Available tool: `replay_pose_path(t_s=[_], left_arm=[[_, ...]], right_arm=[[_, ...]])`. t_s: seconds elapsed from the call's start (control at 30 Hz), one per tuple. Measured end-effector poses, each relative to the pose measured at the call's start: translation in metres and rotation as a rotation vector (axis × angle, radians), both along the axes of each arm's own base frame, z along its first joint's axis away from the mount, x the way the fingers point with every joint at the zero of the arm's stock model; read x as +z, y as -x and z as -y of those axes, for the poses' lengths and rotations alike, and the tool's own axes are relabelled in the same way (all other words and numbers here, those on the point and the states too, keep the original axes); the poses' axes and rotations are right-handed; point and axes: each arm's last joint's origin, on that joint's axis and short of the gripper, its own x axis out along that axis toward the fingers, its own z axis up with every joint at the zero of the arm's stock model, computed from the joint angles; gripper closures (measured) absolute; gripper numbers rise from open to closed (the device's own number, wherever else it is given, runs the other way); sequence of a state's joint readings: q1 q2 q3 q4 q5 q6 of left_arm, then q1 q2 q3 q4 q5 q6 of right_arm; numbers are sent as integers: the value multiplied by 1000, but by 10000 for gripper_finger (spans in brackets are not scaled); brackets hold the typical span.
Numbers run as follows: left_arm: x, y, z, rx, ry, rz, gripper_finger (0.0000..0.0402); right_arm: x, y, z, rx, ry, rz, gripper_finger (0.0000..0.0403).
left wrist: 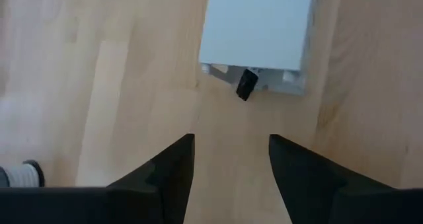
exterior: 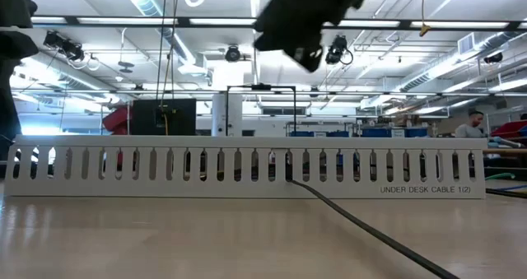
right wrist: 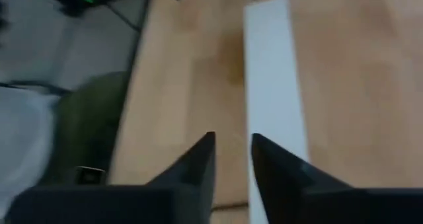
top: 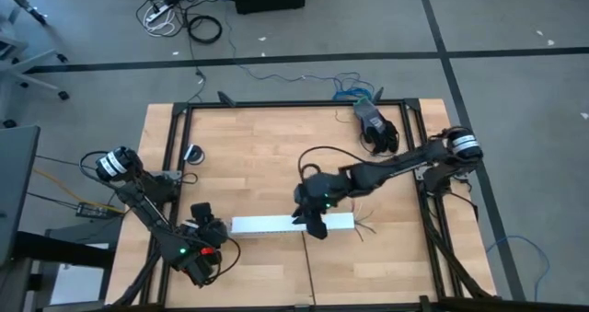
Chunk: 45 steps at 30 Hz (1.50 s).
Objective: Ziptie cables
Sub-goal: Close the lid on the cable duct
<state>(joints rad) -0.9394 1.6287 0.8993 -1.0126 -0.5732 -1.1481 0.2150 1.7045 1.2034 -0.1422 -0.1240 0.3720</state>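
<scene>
Lying nearest the low camera, the ziptie [exterior: 370,227] is showing as a thin black strip that runs across the table [top: 258,156] from a slot in the white slotted channel [exterior: 247,168] toward the near edge. From above, the ziptie [top: 306,266] is extending straight from the channel [top: 276,225] toward the table front.

Right gripper [top: 311,222] is hovering above the channel, near its middle, with its jaws standing narrowly apart and nothing between them; its wrist view is showing the channel [right wrist: 274,85] running just beside its fingers [right wrist: 198,161].

Left gripper [top: 210,222] is waiting just off the channel's left end, jaws moderately wide and holding nothing, with that end [left wrist: 258,32] lying ahead of its fingers [left wrist: 172,171].

Cables [top: 363,227] are poking out as thin coloured wires at the channel's right end, resting on the table.
</scene>
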Motion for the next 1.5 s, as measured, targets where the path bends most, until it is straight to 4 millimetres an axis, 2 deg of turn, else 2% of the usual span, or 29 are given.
replay_pose_path(t_s=[0.1,0.13,0.27,0.53,0.67,0.83,1.03,1.23,1.5], left_arm=[[0,0,0,38,14,26,214],[0,-1,-1,61,21,39,214],[0,-3,-3,172,63,92,214],[1,2,0,203,60,165,214],[3,8,-1,337,75,251,214],[-4,12,1,501,201,180,214],[-9,6,3,653,329,199,214],[-8,3,3,756,378,295,214],[-7,1,2,719,359,397,214]], right_arm=[[5,16,-15,-60,111,-44,380],[6,21,-19,-84,149,-64,391],[-2,43,-35,-249,248,-195,400],[-13,87,-68,-556,361,-289,402],[-16,113,-83,-650,364,-337,402],[-21,139,-99,-737,336,-343,402],[-29,157,-109,-813,303,-260,402],[-51,169,-106,-912,249,-250,402],[-76,181,-112,-1006,162,-305,403]])
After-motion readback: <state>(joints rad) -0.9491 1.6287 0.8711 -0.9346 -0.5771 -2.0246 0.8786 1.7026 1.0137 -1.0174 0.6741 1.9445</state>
